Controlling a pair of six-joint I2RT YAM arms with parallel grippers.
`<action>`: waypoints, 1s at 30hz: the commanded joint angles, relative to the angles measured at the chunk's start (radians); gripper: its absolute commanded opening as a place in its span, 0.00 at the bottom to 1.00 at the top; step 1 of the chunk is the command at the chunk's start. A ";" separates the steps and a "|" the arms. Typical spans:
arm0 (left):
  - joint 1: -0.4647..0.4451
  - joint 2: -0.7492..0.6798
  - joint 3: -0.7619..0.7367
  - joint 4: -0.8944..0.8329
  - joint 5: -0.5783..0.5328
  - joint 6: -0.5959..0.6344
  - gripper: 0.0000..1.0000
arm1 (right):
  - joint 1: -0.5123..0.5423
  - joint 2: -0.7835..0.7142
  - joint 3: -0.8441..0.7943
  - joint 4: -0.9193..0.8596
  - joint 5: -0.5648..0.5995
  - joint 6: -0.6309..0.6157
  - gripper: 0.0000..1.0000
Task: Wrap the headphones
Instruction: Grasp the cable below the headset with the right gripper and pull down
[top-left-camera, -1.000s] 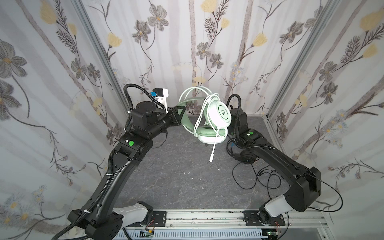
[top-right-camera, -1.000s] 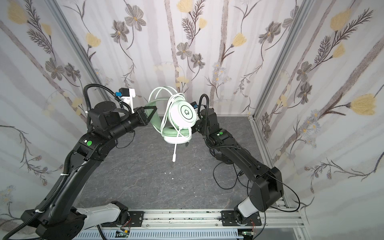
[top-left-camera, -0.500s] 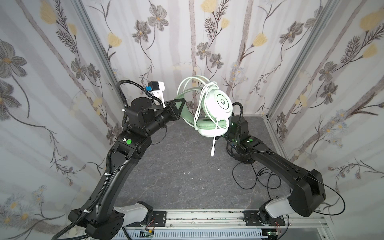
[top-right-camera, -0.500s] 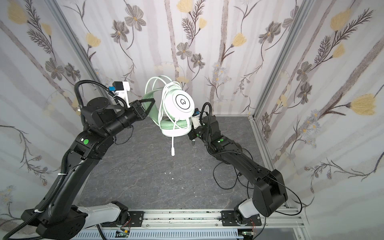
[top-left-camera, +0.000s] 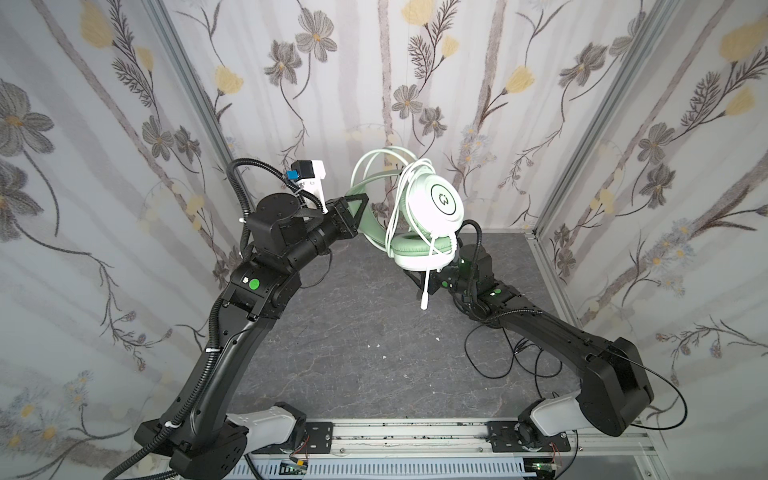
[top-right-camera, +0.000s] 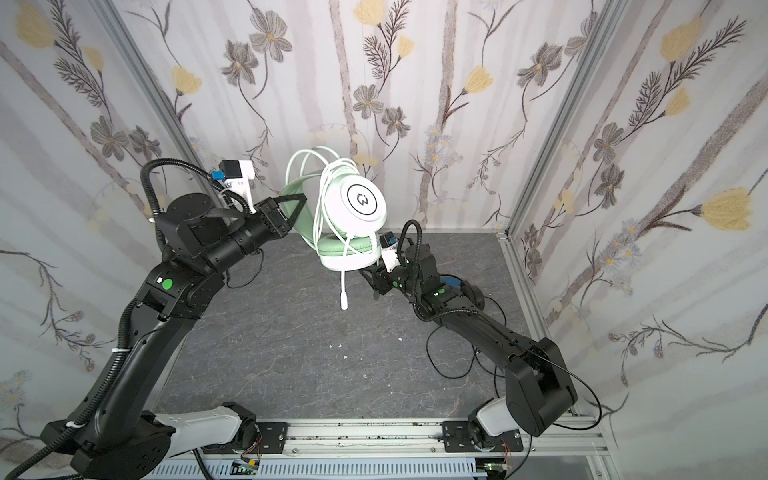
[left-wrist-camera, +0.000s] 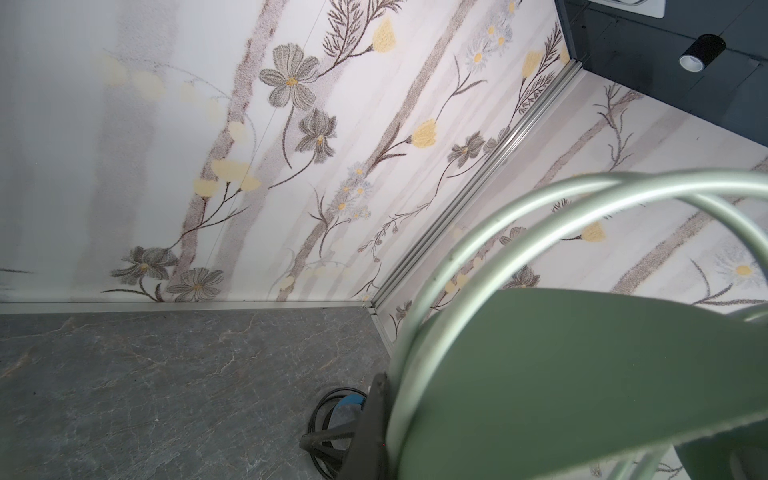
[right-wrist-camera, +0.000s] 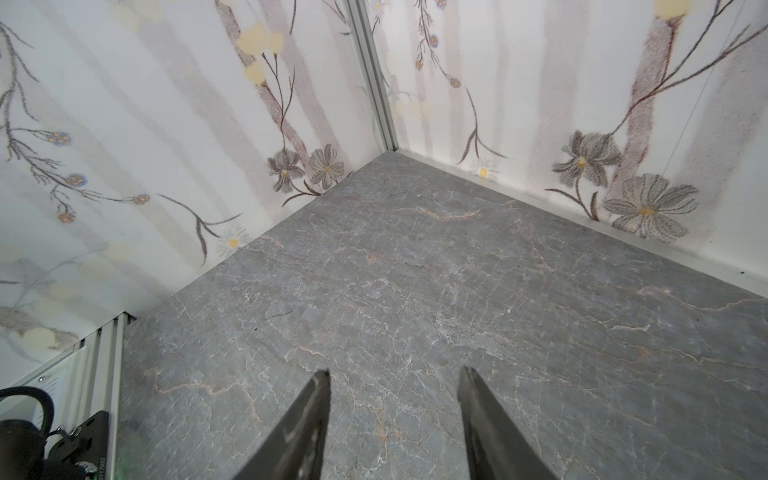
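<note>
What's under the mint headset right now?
Bare table and the open, empty right end effector, partly hidden by the lower earcup. The black headset sits aside, mostly covered by the right arm.

Two headsets (mint green headset (top-left-camera: 436, 203), black headset (top-right-camera: 474, 296)), two grippers (left gripper (top-left-camera: 361, 205), right gripper (right-wrist-camera: 394, 370)), one table (top-left-camera: 353, 357).

I run two matte black arms: the left arm (top-left-camera: 232, 340) at lower left of the frame, the right arm (top-left-camera: 552, 336) at lower right. Each has a round green dot (top-left-camera: 254, 284), ribbed black conduit (top-left-camera: 249, 161) and a white base housing (top-left-camera: 266, 428). A white camera mount (top-left-camera: 309, 183) carries a blue plug (top-left-camera: 293, 177). The right gripper (right-wrist-camera: 394, 370) has dark, tapered, scuffed fingers (right-wrist-camera: 299, 428).
</note>
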 joint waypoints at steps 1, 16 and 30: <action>0.002 -0.006 0.021 0.070 -0.012 -0.043 0.00 | 0.009 0.002 -0.021 0.061 -0.026 0.011 0.53; 0.012 -0.003 0.044 0.057 -0.012 -0.037 0.00 | 0.025 -0.089 -0.108 0.051 -0.026 0.008 0.60; 0.018 0.005 0.054 0.062 -0.007 -0.040 0.00 | 0.027 -0.115 -0.164 0.079 -0.035 0.029 0.61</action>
